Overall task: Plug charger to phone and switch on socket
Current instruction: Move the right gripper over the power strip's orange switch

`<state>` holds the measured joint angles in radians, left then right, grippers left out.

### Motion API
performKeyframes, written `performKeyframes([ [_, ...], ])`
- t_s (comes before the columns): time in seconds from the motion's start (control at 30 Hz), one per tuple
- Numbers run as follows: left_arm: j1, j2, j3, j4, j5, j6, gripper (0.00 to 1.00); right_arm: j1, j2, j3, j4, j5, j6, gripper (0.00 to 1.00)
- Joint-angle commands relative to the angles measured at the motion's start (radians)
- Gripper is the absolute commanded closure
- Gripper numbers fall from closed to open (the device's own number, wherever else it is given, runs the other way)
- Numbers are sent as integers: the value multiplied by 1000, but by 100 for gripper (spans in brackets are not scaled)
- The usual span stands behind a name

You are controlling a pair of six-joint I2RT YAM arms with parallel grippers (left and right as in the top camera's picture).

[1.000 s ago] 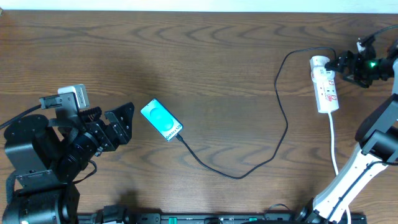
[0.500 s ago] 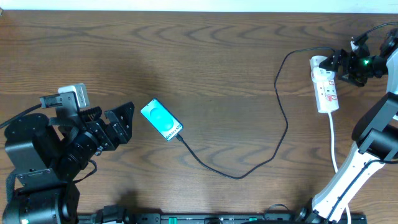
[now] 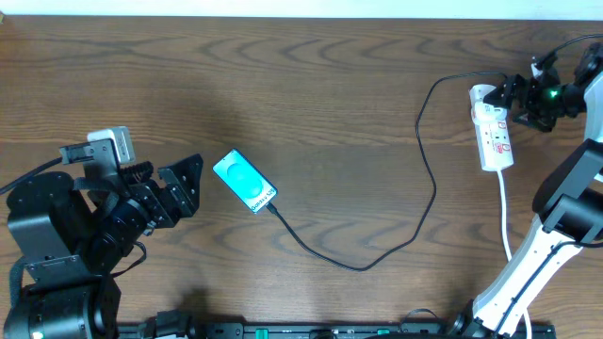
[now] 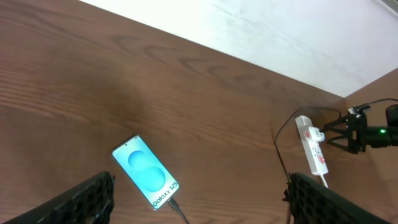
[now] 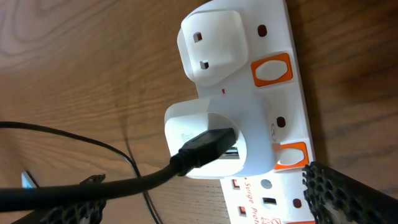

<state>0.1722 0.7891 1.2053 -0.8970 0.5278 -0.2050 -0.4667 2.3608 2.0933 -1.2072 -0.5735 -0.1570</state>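
Observation:
The phone (image 3: 244, 182) lies screen-up left of centre and also shows in the left wrist view (image 4: 146, 180). The charger cable (image 3: 358, 267) runs from its plug tip (image 3: 272, 208), which sits in the phone's end, in a loop to a white adapter (image 5: 214, 140) on the socket strip (image 3: 494, 132). My right gripper (image 3: 518, 98) is open beside the strip's far end, its fingers either side of the adapter and strip (image 5: 205, 199). An orange switch (image 5: 292, 155) shows by the adapter. My left gripper (image 3: 186, 186) is open and empty, just left of the phone.
The strip's white lead (image 3: 505, 221) runs toward the front edge beside the right arm's base. A second white plug (image 5: 211, 46) with its own orange switch (image 5: 270, 70) sits at the strip's end. A white wall borders the far table edge (image 4: 280, 37).
My right gripper shifted slightly left and toward the far edge by the strip's end, then held still. The left arm, phone and cable have not moved.

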Motion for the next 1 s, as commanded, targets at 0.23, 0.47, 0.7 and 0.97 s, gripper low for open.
performKeyframes([
  [0.23,3,0,21,-8,-21,18,11,22,-5,16,0,30,29,1],
  [0.47,3,0,21,-8,-21,18,11,24,-2,-3,14,29,29,1],
  [0.7,3,0,21,-11,-21,18,11,24,-2,-9,16,29,31,1],
  [0.97,3,0,21,-15,-21,18,11,32,-2,-11,17,29,30,1],
])
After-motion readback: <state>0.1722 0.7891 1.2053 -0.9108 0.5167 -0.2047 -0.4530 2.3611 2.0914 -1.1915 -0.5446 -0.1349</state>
